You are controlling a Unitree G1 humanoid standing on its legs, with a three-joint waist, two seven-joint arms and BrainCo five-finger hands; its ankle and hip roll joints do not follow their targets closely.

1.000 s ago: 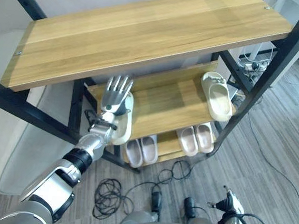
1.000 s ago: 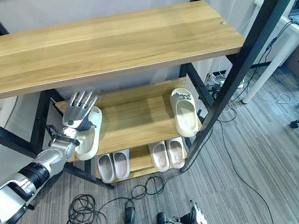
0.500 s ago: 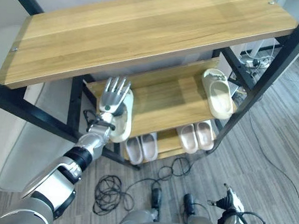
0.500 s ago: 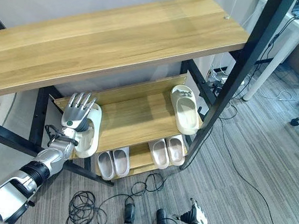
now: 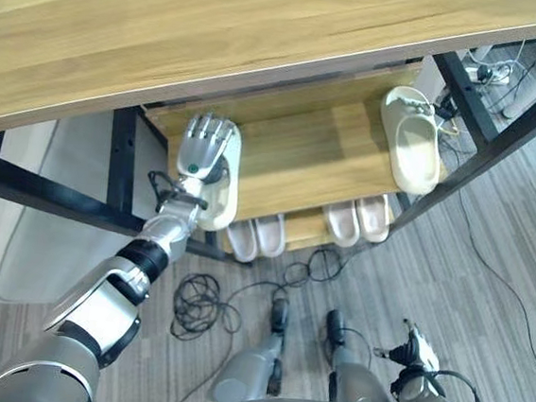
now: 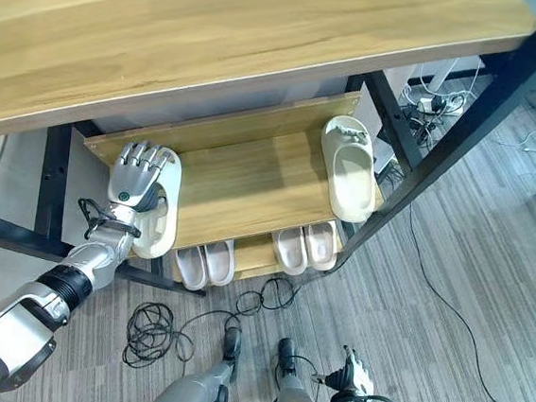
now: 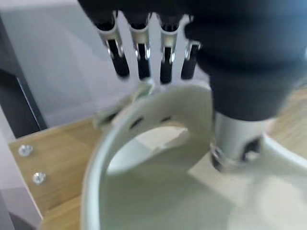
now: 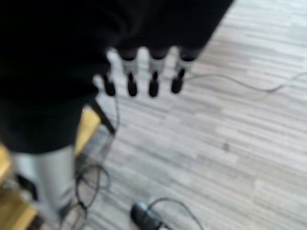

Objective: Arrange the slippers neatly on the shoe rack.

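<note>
Centre-left of the left eye view: left hand (image 5: 204, 149) lies flat, fingers straight, on the cream foam slipper (image 5: 222, 197) at the wooden middle shelf (image 5: 300, 166) edge. Slipper looks light, slightly squashy; best gripped by its strap. Versus earlier: camera shifted, hand position unchanged. Right hand (image 8: 144, 72) hangs relaxed over floor.

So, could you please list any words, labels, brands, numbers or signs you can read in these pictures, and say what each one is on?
None: no text can be read on anything here.
Slippers: plain, no print or label to be seen.
Rack shelves: bare wood, no label or number.
Left hand on the slipper at the shelf's left end: a small green dot on its back, no characters.
</note>
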